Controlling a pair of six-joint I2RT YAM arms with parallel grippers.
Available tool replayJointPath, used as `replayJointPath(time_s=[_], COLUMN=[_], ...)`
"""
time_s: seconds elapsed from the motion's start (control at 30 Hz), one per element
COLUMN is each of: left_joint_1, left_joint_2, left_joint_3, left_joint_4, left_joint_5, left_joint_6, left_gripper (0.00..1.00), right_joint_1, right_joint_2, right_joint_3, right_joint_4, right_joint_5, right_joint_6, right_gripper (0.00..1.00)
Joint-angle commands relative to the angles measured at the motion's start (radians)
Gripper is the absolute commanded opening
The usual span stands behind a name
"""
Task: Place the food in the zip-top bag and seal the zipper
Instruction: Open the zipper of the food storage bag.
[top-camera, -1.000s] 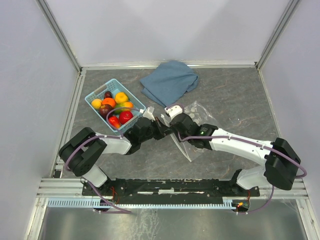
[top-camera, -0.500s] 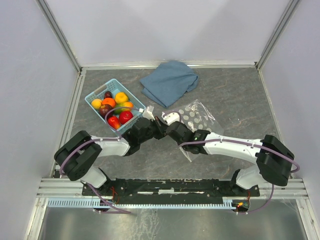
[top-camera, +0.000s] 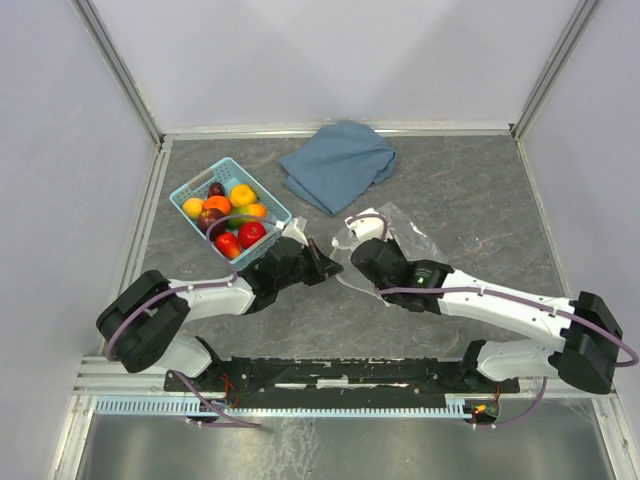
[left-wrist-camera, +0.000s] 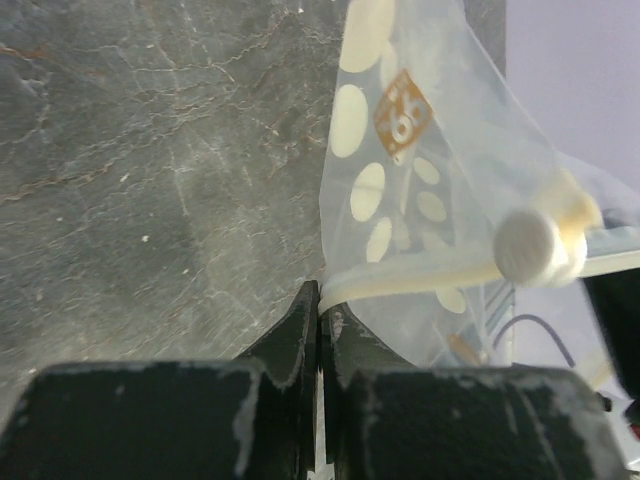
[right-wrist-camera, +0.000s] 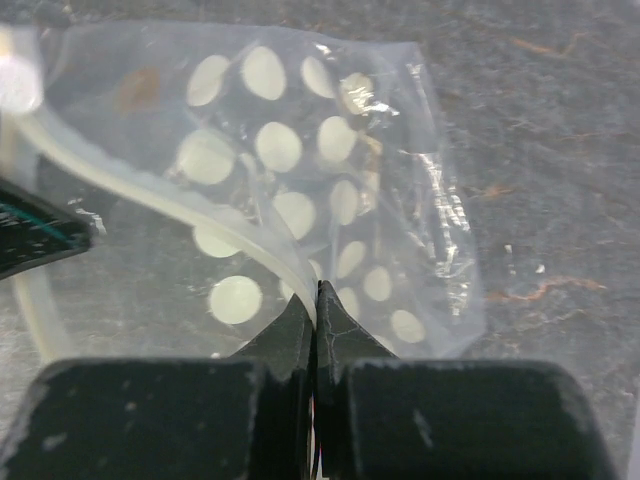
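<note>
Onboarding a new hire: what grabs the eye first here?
Both arms meet mid-table, left gripper and right gripper each shut on the zipper of the white-dotted zip-top bag. The toy fruits sit piled in the light-blue basket at rear left, with a folded blue cloth at rear centre.

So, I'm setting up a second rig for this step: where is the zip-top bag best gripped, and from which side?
Likely by the zipper, the thicker pale strip along the mouth of the zip-top bag; the dotted film is slack and crinkled. Come in edge-on from the mouth side, jaws across the strip, as the left gripper and right gripper do, both shut on it.
</note>
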Motion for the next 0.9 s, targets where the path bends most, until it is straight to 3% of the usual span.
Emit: replayJointPath(time_s=[0.0,0.13,0.3,0.43,0.63,0.87], left_joint_1=[-0.006,-0.005,-0.008,-0.007,-0.006,-0.003], left_joint_2=[-0.073,-0.106,-0.150,-0.188,-0.208,-0.150], left_joint_3=[0.044,0.099,0.150,0.187,0.232,0.257], left_joint_4=[-0.133,-0.251,-0.331,-0.357,-0.392,-0.347], left_joint_5=[-0.080,-0.128,-0.160,-0.171,-0.213,-0.187], left_joint_6=[0.128,0.188,0.226,0.245,0.274,0.244], left_gripper=[0.03,0.03,0.07,0.17,0.44,0.55], right_joint_1=[0.002,0.002,0.002,0.002,-0.021,-0.045], right_joint_2=[-0.061,-0.085,-0.063,-0.018,0.059,0.071], right_joint_3=[0.042,0.061,0.104,0.134,0.159,0.186], right_joint_4=[-0.034,-0.014,0.022,0.042,0.068,0.082], right_joint_5=[0.172,0.282,0.243,0.192,0.173,0.064], right_joint_6=[-0.055,-0.112,-0.201,-0.231,-0.252,-0.239], right_gripper=[0.02,0.02,0.02,0.02,0.01,0.01])
